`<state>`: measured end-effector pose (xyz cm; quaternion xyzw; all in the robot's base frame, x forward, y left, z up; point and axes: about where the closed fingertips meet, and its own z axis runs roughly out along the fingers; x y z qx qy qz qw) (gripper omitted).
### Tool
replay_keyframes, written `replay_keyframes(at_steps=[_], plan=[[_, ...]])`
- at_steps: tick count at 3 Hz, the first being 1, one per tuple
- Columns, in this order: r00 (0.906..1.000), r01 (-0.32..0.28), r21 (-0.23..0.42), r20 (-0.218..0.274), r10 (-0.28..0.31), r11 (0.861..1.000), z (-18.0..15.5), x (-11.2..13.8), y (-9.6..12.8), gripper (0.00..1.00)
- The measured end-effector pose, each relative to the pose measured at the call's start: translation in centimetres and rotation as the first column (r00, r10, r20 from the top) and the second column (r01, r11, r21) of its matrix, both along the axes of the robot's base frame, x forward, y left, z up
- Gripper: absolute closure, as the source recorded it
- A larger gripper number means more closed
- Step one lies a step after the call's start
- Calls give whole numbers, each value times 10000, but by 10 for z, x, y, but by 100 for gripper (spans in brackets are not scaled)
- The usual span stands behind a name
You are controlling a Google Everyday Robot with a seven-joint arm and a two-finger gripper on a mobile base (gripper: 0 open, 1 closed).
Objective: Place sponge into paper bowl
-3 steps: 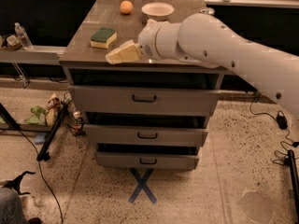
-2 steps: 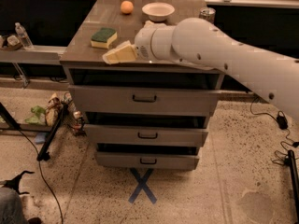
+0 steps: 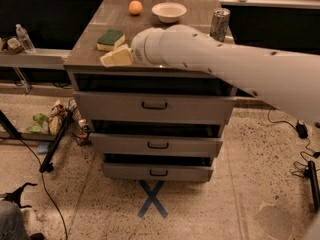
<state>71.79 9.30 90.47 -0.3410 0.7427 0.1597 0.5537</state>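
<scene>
The pincer (image 3: 117, 57) hung over the front left part of the bench (image 3: 86, 54), just beside the sponge (image 3: 111, 39), which lay a little further back. Between the sponge and the paper bowl (image 3: 169, 12) at the rear, the bench top showed bare wood, an open lane slanting back and to the right. The orange (image 3: 135, 7) sat near the back edge, left of the bowl and close beside that lane. The silver can (image 3: 219, 24) stood upright right of the bowl, apart from it. The white arm (image 3: 215, 64) crossed the bench's front right, blocking that side.
</scene>
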Motion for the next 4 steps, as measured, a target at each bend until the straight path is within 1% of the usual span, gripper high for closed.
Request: replay_keyframes(at_steps=[1,2,3,4], plan=[[9944,297,396,-1026,-255,9988,-25,30,16,0],[9908,530,709,-1281,-436,9961,-44,74,40,0],[9928,829,939,-947,-740,9921,-52,112,58,0],[9929,1030,999,-704,-963,9896,-57,133,66,0]])
